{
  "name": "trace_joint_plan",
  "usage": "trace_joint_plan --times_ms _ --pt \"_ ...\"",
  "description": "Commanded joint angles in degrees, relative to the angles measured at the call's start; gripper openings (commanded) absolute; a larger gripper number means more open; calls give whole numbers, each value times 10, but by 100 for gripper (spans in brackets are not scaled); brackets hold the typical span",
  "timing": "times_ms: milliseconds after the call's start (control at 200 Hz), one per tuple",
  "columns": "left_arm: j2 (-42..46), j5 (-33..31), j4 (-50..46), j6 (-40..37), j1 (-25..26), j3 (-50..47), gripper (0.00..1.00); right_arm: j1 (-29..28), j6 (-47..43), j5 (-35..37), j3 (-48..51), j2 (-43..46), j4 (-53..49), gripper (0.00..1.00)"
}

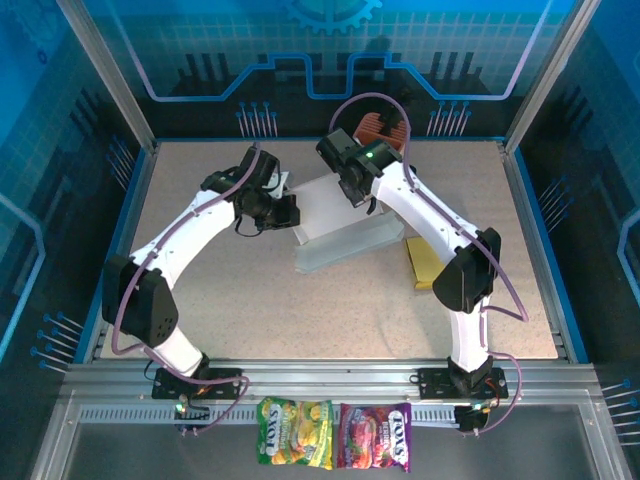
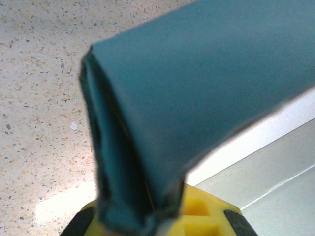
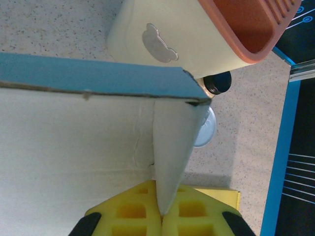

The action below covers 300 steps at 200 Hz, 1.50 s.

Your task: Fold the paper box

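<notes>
1. The white and blue paper box (image 1: 345, 235) is not folded up. It is held mostly open above the speckled tabletop (image 1: 300, 320), and one white panel looks tipped up.
2. The card is white on one side and blue on the other. In the right wrist view, the blue side runs along the top edge of a white wall.
3. The long side of the box runs left to right above the tabletop. Its right end points a little toward the cream plastic tub with an orange rim (image 1: 378, 128).
4. The box is held near that tub, on the side closer to the arm bases.
5. The left end effector (image 2: 158, 219) is closed. Its yellow pads pinch a blue flap that is bent over on itself, at the end of the box far from the tub.
6. The right end effector (image 3: 161, 216) is closed too. Its yellow pads pinch a thin white flap at the corner of the box nearest the tub.
7. A small round pale disc (image 3: 205, 129) lies on the tabletop just beside the tub.
</notes>
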<state>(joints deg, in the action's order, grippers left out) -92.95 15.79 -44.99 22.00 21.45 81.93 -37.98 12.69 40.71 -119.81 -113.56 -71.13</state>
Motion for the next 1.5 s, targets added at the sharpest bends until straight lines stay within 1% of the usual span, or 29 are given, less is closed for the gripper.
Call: trace_joint_plan --times_ms 0,125,255,395,530,615,720,865,971,1196,1256,1336,1446,1496 --pt "-2 -15 -26 -2 1 15 0 4 2 20 3 0 -21 0" --pt "0 -13 -28 -4 2 14 0 6 1 -25 23 16 5 0" --pt "-2 -26 -26 0 2 0 0 5 26 -44 38 16 3 0" --pt "-2 -53 -4 11 2 -38 0 -9 73 -39 134 53 64 0" --pt "-5 -79 55 25 5 -105 0 -30 117 -16 243 89 142 0" --pt "-11 -97 96 38 9 -149 2 -42 151 -12 282 88 158 0" --pt "-23 -100 159 61 11 -201 4 -63 183 -9 325 82 181 0" --pt "-43 -121 204 84 19 -239 11 -85 200 -3 339 54 175 0" --pt "-43 -133 226 94 19 -256 14 -91 204 -5 351 54 182 0" --pt "-40 -145 245 90 19 -269 14 -94 201 -10 356 54 184 0" --pt "-38 -146 251 93 19 -272 12 -94 201 -10 357 55 184 0" --pt "-35 -153 250 97 20 -274 6 -94 201 -9 358 57 183 0" --pt "-31 -200 218 109 28 -266 0 -94 201 -6 360 60 184 0" --pt "-33 -214 201 121 32 -262 0 -96 202 -6 361 61 186 0"
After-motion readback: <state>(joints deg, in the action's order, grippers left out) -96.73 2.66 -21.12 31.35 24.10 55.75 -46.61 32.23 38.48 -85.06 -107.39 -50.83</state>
